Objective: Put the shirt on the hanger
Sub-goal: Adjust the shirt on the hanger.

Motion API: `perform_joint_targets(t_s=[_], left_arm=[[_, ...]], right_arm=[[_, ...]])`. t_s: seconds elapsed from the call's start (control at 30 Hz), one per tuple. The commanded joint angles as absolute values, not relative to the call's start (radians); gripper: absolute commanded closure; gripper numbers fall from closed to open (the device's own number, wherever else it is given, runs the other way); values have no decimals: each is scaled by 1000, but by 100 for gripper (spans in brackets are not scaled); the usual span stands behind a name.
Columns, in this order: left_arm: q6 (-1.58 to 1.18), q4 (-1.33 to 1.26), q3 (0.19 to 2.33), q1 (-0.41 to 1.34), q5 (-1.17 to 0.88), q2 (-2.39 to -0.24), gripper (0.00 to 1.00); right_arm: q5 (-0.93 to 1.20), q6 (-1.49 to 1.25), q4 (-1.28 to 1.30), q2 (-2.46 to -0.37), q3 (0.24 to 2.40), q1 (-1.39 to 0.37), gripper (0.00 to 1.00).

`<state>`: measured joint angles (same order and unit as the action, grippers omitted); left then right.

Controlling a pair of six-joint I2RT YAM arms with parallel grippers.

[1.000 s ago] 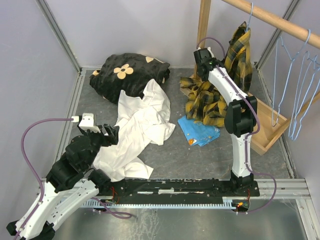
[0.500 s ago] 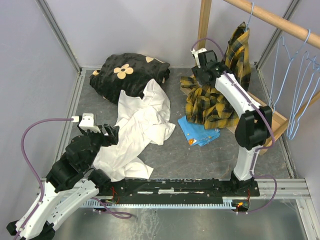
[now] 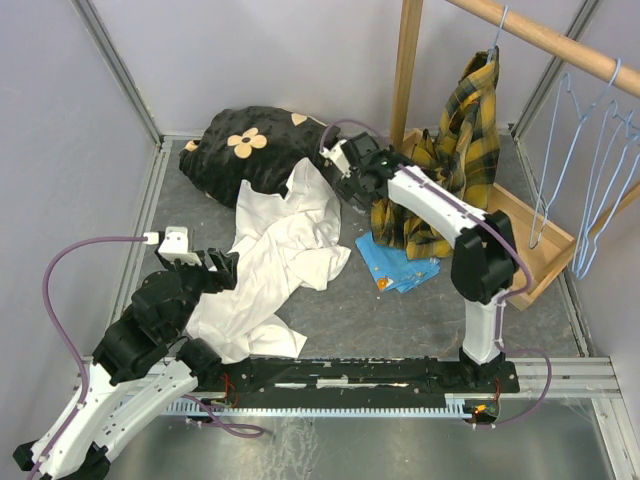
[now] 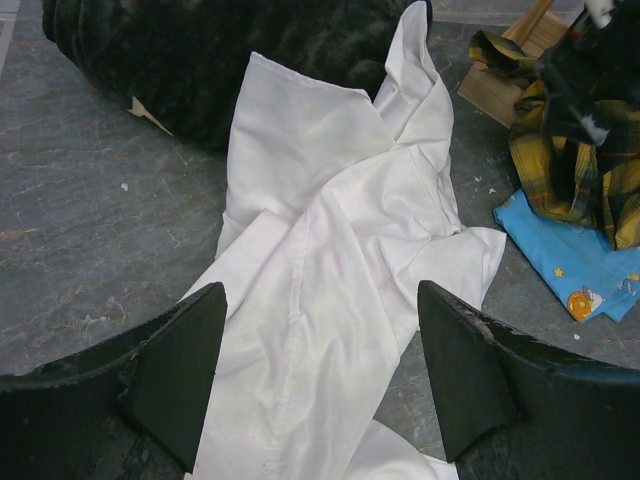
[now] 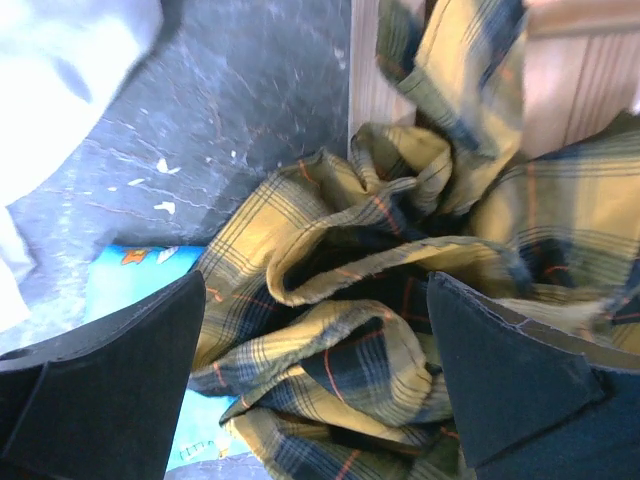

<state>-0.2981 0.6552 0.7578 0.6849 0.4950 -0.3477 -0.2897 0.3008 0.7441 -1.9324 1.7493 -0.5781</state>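
Well, the shirt hangs only partly on the hanger. Both the right gripper and left gripper are wide open, empty. Next, the right should probably grab its loose part.

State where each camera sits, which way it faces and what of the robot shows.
Top external: above and behind the bases, looking down on the table; left arm and right arm show.
Left wrist: on the left arm, facing down past its open left gripper at the white garment.
Right wrist: on the right arm, facing down past its open right gripper at the shirt.
Shared: both wrist views catch the blue cloth.
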Motion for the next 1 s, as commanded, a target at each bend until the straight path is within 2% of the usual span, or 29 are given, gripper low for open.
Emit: perform_joint_targets(t_s=[0.0,0.27,0.7,0.8,0.97], left_arm=[[-322,612,758,680,496,-347,17],[-324,614,756,681,502,-340,17],[-323,614,756,682,500,-344,17],[-324,614,756,682,501,-343,17],[-324,614,755,682,502,-342,17]], right_arm=[[-492,187,748,-2020,1738,-604,1],[-690,-28,711,-2135,1764,-630,1],[-902,-37,703,-2255,1753,-632,2],[-922,-22,683,-2247,1731,-632,9],[-896,-10,659,-2181,1706,-622,43]])
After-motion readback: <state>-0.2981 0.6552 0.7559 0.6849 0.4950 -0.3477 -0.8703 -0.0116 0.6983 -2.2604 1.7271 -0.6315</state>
